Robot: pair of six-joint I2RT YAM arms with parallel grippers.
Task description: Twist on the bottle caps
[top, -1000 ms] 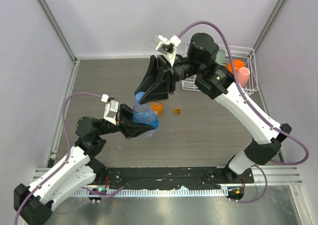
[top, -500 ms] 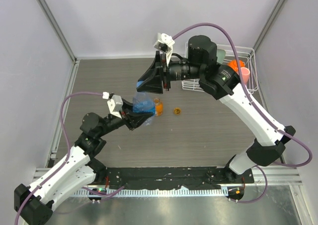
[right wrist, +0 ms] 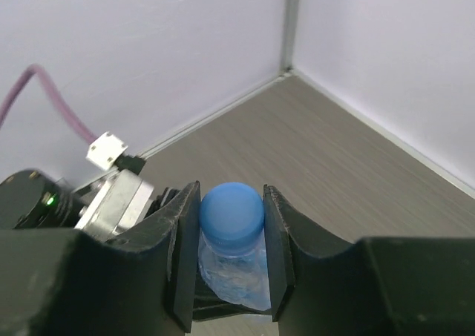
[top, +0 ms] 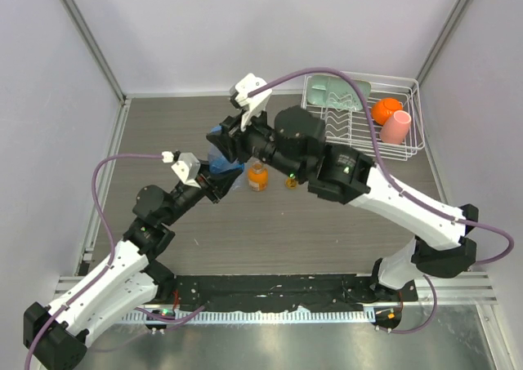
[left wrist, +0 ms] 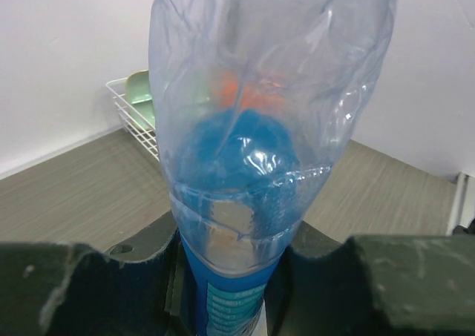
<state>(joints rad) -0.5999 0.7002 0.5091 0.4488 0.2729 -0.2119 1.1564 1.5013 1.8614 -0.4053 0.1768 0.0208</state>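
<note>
My left gripper (top: 214,184) is shut on the lower body of the clear bottle with the blue label (left wrist: 252,165), which it holds tilted above the table; the bottle also shows in the top view (top: 221,164). My right gripper (right wrist: 231,225) is shut on the blue cap (right wrist: 231,210), which sits on the neck of that bottle. The squat orange bottle (top: 257,176) stands on the table just right of the clear bottle. The orange-amber cap (top: 291,182) lies on the table beside it, partly under my right arm.
A white wire rack (top: 409,145) stands at the back right, holding a green dish (top: 335,92), an orange cup (top: 386,109) and a pink cup (top: 396,127). Walls close in the table on three sides.
My left gripper has lowered and tilted the clear bottle toward the back. My right gripper has swung left and down and stayed closed on the blue cap at the bottle's neck.
</note>
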